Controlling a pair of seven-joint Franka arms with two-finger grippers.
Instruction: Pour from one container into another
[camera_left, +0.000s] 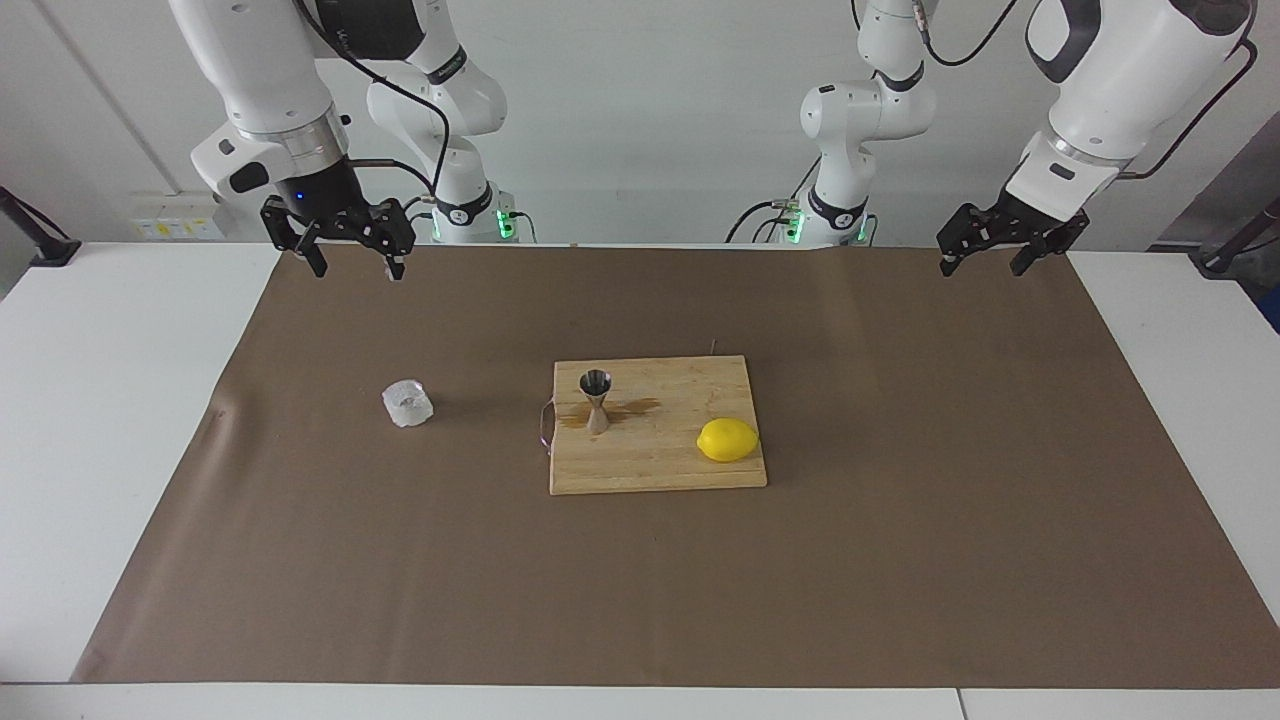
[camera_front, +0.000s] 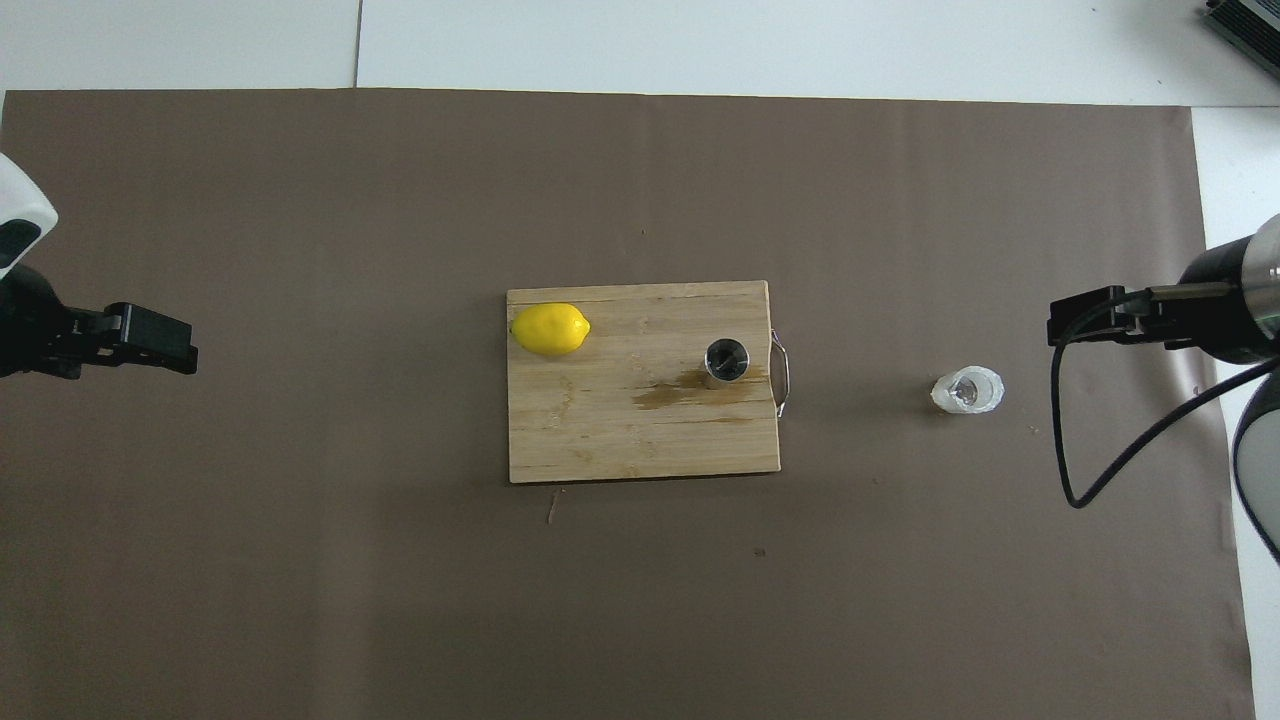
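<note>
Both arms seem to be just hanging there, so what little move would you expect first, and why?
Probably the right gripper comes down toward the glass cup. That cup stands alone on the brown mat toward the right arm's end of the table, and this gripper is up and open with nothing in it. The jigger stands upright on the cutting board, ready to be filled. The left gripper waits.

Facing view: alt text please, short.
A metal jigger and a lemon sit on a wooden cutting board mid-table; a faceted glass cup stands beside it. Both the right gripper and left gripper hang open, raised.
</note>
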